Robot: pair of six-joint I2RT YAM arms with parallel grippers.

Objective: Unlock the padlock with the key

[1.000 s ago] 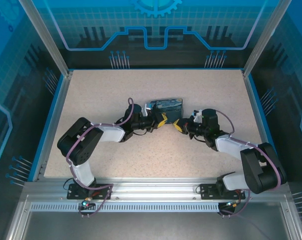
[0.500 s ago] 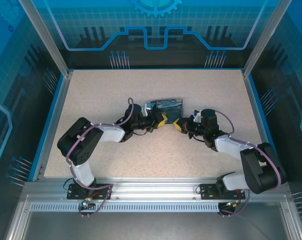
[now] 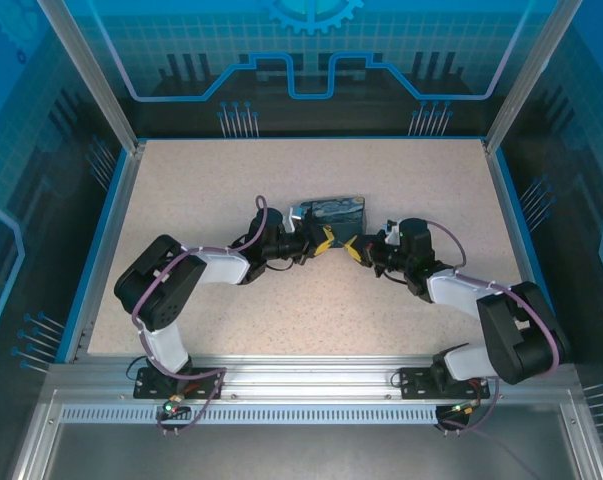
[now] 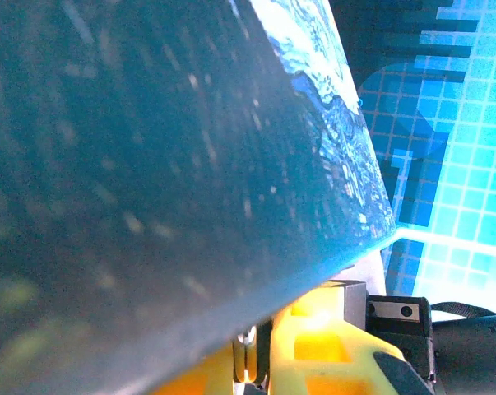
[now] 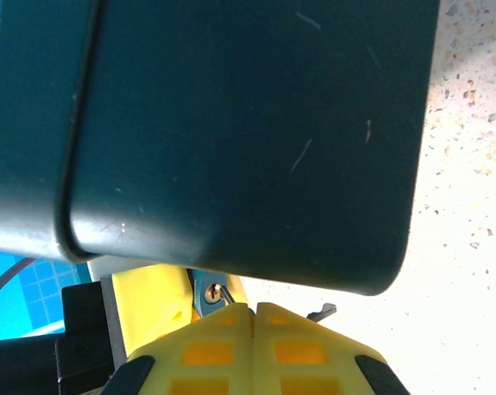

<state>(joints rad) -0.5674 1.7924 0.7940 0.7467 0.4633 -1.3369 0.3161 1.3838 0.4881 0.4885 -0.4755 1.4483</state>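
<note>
My two grippers meet tip to tip in front of the dark-blue box [image 3: 331, 210], the left gripper [image 3: 325, 238] coming from the left and the right gripper [image 3: 352, 247] from the right. In the right wrist view the small padlock [image 5: 200, 290] shows its keyhole face, clamped between the left gripper's yellow fingers [image 5: 149, 306]. The thin dark key [image 5: 224, 294] sticks out of my shut right gripper [image 5: 252, 311] and its tip reaches the keyhole. In the left wrist view a sliver of metal, the padlock [image 4: 246, 352], sits between the nearly closed left gripper [image 4: 252, 364] fingers.
The blue box [image 5: 231, 123] hangs close over both wrist cameras and hides most of the scene. A small dark metal bit [image 5: 322, 312] pokes out beside the right finger. The speckled table [image 3: 201, 190] has a blue raised rim and glass walls around it.
The right gripper has edged slightly left, toward the left gripper. The left arm and the box have stayed put.
</note>
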